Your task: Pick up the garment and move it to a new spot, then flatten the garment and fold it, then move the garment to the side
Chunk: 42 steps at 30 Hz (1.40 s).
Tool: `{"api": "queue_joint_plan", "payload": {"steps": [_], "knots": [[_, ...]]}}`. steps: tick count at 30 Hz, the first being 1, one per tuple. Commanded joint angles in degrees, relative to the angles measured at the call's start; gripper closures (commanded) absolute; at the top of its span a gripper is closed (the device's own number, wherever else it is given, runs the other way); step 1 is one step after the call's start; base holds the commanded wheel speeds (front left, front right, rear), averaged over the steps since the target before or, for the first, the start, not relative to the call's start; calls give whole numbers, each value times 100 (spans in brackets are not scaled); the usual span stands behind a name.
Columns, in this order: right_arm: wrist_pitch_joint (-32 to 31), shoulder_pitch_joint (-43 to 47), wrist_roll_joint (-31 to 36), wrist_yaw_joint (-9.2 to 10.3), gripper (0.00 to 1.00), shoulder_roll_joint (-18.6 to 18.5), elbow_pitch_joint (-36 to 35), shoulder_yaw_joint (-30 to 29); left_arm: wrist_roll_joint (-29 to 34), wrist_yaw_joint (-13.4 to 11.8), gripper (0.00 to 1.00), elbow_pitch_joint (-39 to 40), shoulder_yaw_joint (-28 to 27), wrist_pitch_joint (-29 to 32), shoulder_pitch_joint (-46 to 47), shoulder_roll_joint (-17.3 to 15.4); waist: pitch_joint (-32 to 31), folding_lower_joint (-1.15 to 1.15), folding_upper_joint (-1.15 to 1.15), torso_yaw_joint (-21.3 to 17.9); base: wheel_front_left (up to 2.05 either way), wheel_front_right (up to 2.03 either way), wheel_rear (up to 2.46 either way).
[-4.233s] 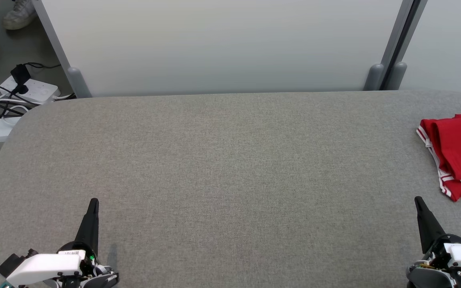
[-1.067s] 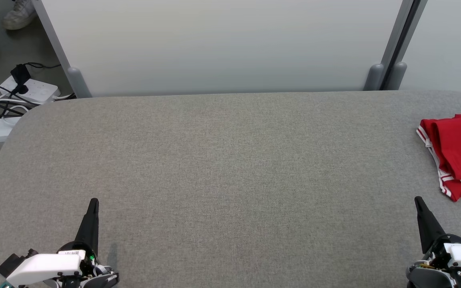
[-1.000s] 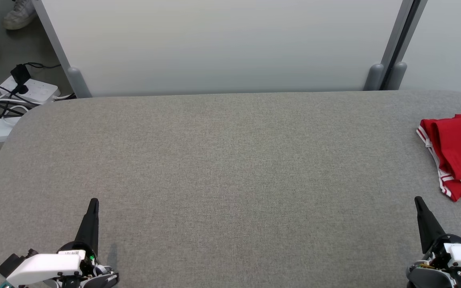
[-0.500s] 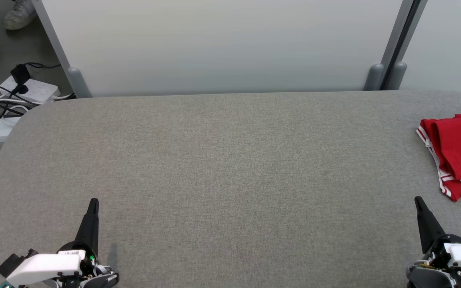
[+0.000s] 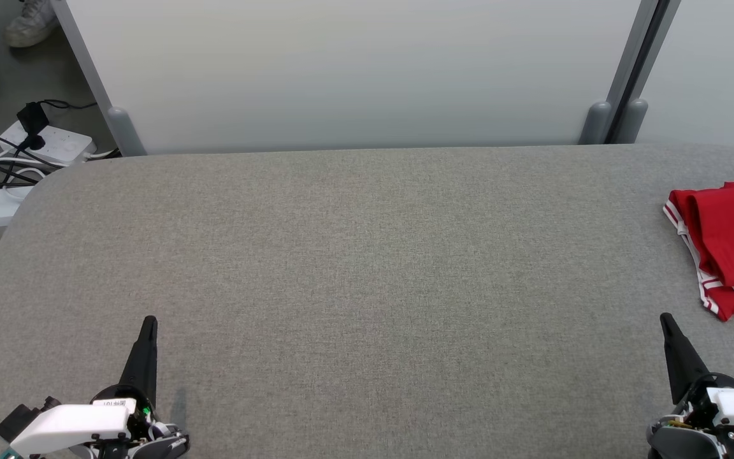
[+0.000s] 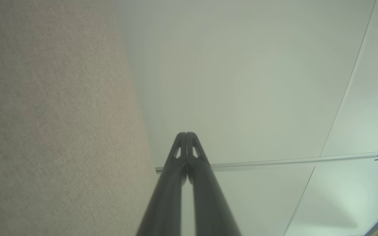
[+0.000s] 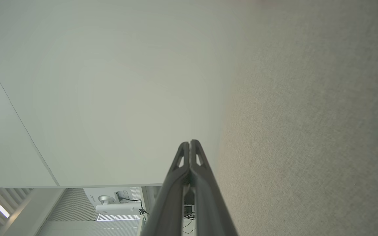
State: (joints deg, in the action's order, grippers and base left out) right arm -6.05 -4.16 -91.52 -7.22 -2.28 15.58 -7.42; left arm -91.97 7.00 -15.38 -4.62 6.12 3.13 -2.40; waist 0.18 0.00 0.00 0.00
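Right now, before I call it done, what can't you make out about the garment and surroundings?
Garment: head view, right part cut off by the frame edge; full outline and fold unjudgeable.
Right end effector: head view, its wrist cut off by the bottom corner.
Table: left wrist view, fabric blurred close to the lens.
Shoe: head view, cut off by the top edge.
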Motion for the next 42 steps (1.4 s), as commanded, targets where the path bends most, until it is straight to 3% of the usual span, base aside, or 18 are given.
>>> {"api": "queue_joint_plan", "payload": {"steps": [1,42], "knots": [[-43,-202,-65,-26,100,-60,-156,91,-20,48,100,134,-189,35,306,-48,0,0,0,0,0,0,0],[-43,-202,-65,-26,100,-60,-156,91,-21,48,100,134,-189,35,306,-48,0,0,0,0,0,0,0]]}}
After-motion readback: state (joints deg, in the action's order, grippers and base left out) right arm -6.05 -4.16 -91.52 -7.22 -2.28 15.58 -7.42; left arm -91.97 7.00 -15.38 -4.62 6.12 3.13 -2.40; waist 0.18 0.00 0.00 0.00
